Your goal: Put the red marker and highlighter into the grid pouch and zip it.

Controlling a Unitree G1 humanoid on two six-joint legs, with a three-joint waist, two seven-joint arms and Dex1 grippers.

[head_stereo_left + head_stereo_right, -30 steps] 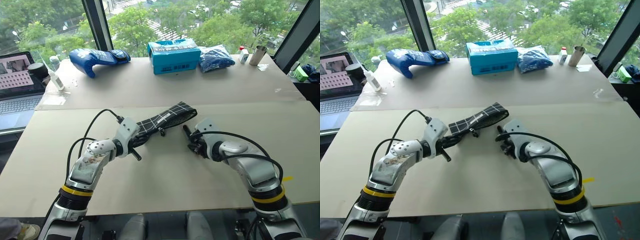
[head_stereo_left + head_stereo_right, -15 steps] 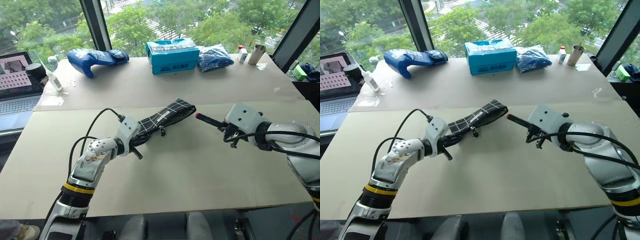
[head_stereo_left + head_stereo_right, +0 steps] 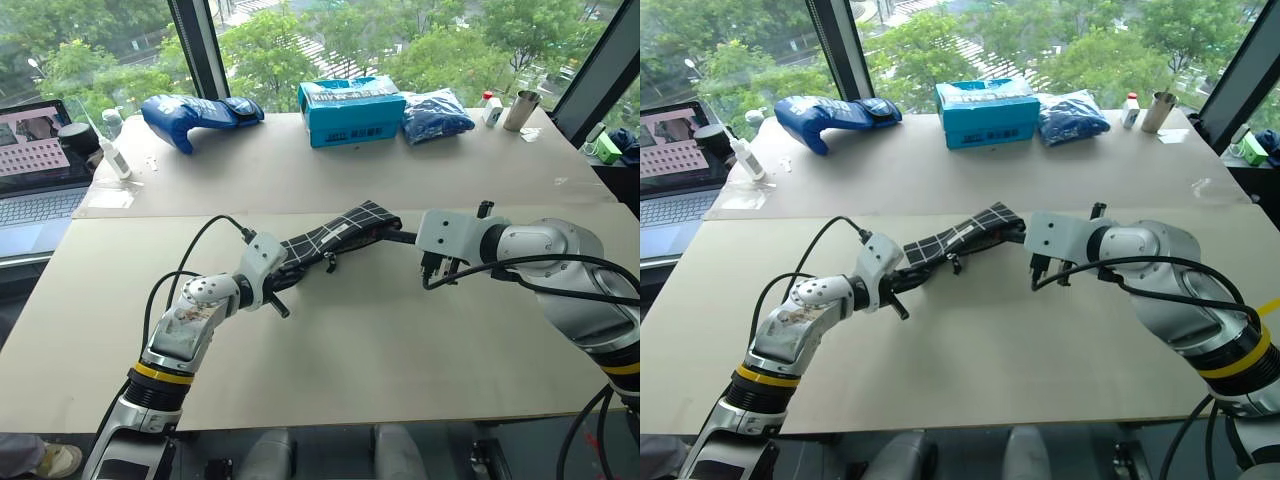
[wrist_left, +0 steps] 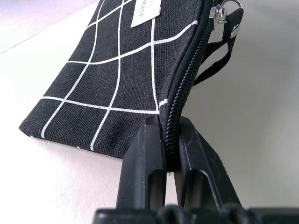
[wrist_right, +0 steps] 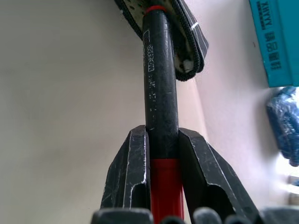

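Red marker clenched in right hand, tip at grid pouch mouth, left hand pinching pouch.

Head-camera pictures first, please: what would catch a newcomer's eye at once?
Mid-table, the two arms meet at the grid pouch: the left gripper pinches its zipper edge near one end, and the right gripper pushes the red marker into the open other end. Behind, along the window, lie a blue bag and a teal box; a laptop sits far left.

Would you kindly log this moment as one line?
left gripper: shut on grid pouch | right gripper: shut on red marker, tip at pouch mouth
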